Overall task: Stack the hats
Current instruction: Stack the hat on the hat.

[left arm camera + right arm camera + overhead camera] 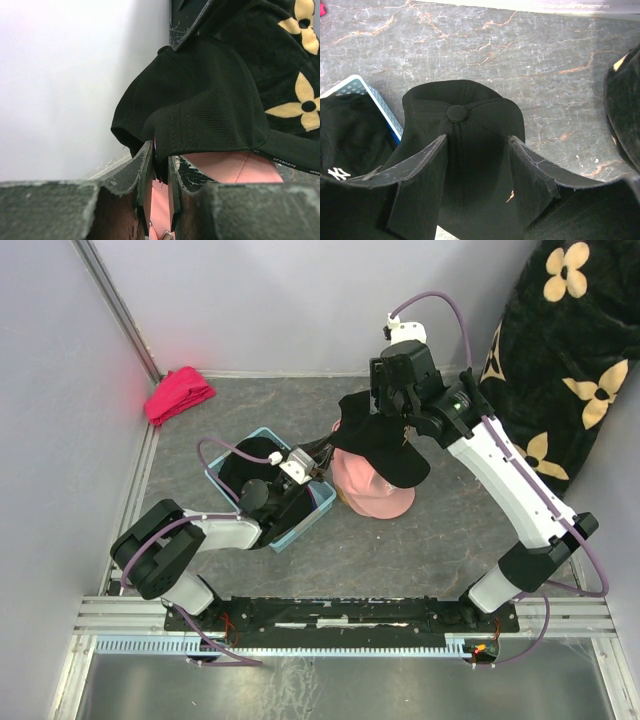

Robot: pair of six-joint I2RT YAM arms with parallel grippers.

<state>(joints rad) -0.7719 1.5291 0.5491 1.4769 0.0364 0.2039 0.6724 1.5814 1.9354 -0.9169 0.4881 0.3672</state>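
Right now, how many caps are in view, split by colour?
Black: 2, the top black cap sitting on the pink cap, and the NY-logo black cap in the blue basket
Pink: 1
Total: 3 caps in view

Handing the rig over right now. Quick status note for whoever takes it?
Grippers: the left gripper has its fingers pinched on the lower edge of the black cap. The right gripper is open, straddling its crown.
Things: the black cap rests on the pink cap, mid-table. A second black cap lies in the blue basket.
Done: two caps stacked.
To do: release, then add the second black cap. No other hats in view.
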